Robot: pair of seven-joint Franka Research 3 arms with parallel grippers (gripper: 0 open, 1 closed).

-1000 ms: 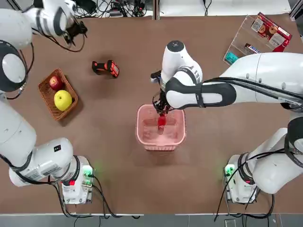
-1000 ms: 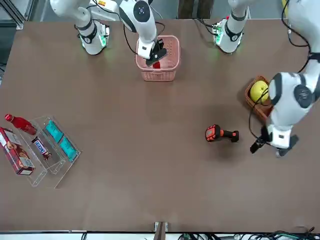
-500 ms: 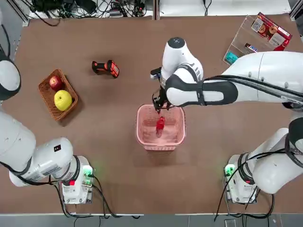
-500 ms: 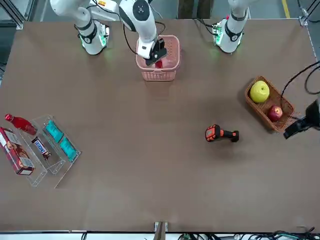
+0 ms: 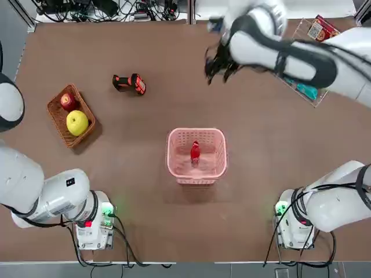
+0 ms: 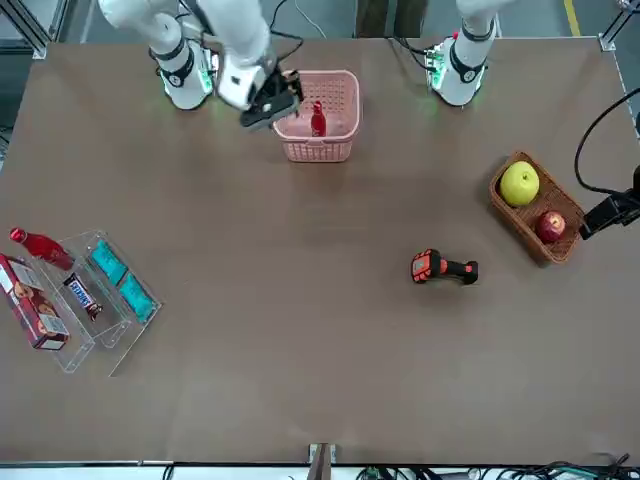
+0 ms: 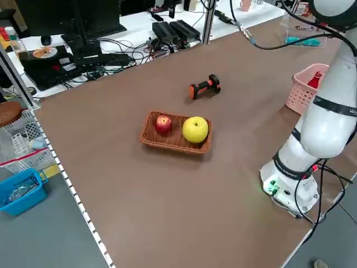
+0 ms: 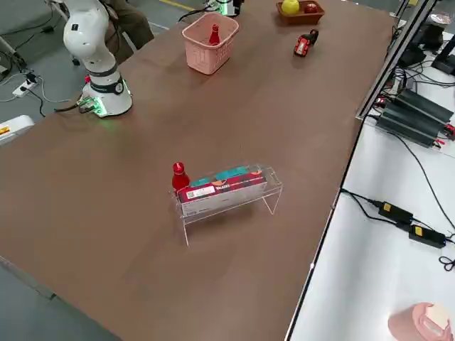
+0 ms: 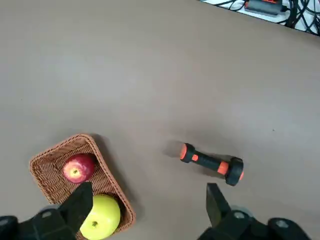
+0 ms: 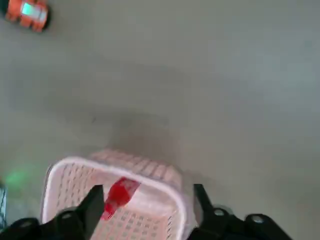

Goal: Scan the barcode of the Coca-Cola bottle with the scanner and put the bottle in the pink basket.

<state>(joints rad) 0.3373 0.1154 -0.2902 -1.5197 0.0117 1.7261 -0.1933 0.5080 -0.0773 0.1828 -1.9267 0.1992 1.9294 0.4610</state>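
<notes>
Right arm: raised high over the table, forearm stretched across toward the far side in the top view. Right gripper points downward, fingers apart, nothing between them. Left arm: drawn to its own outer table edge, mostly out of frame. Left gripper hangs above the table, fingers spread wide, empty.
</notes>
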